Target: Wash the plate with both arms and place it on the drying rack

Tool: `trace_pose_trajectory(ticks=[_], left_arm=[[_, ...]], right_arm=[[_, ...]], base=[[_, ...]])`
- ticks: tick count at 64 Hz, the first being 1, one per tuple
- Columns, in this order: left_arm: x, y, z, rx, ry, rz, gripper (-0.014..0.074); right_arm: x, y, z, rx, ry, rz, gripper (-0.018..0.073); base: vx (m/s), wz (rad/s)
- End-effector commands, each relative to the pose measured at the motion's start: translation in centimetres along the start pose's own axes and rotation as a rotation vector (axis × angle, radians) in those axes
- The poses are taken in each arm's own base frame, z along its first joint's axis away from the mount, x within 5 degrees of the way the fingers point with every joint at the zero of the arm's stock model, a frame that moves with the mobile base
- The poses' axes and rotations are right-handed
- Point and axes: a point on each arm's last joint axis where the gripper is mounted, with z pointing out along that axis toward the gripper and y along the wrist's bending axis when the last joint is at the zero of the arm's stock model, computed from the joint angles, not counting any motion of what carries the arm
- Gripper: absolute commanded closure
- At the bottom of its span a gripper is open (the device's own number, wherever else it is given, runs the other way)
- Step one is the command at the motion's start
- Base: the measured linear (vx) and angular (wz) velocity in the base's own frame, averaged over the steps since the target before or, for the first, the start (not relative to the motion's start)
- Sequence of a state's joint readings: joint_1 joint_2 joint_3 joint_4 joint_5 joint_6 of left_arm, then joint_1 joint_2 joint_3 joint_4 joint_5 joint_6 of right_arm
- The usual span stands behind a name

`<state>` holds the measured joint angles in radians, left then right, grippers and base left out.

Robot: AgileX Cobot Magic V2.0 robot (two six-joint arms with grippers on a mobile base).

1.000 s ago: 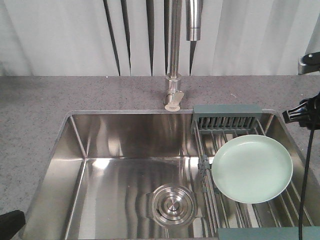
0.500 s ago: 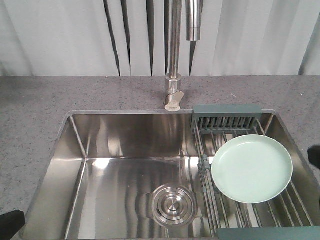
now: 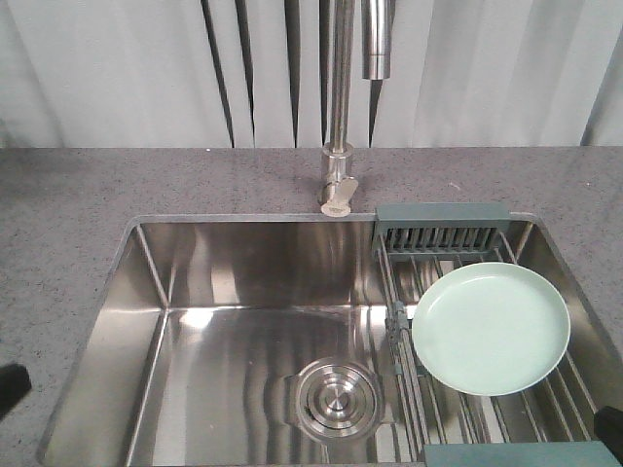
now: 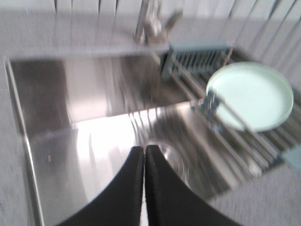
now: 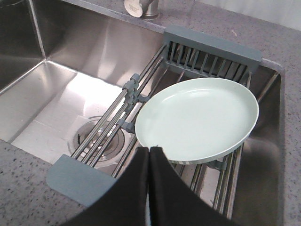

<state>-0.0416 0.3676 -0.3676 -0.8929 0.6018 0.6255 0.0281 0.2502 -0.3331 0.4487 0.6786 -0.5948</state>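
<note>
Brushed stainless steel lines the sink [image 3: 195, 282], glossy enough to throw back glare, beside a rough speckled grey stone counter [image 3: 78, 195]. The plate [image 3: 490, 328] is matte mint green (plastic or ceramic, I cannot tell). Polished steel bars and dull grey-green plastic ends make up the drying rack [image 5: 211, 49]. My right gripper [image 5: 149, 151] fingers look smooth, black, faintly sheened.
</note>
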Motion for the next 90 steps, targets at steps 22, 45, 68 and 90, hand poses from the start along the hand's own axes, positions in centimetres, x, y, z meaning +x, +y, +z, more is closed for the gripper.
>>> trace_pose_trajectory(ticks=[22,45,68,90], left_arm=[[-11.1,0.8,7.9,0.136,0.022,-0.271,0.0602],[-11.1,-1.1,20.4,0.467,0.188,-0.475,0.0602],[-8.1,-4.6,32.3,0.549,0.329,-0.555,0.0602],[-6.9,-3.9,39.2,0.546,0.337,-0.607,0.0602]], right_arm=[[-1.4,-0.4,-0.3,0.042,-0.094,0.016,0.0567],[-1.4,-0.5,-0.3,0.045,-0.097,0.016,0.0567],[-1.4,-0.4,-0.3,0.044,-0.097,0.016,0.0567],[-1.4,-0.4,-0.3,0.044,-0.097,0.016,0.0567]], base=[[0.0,0.0],[0.0,0.0],[0.0,0.0],[0.0,0.0]])
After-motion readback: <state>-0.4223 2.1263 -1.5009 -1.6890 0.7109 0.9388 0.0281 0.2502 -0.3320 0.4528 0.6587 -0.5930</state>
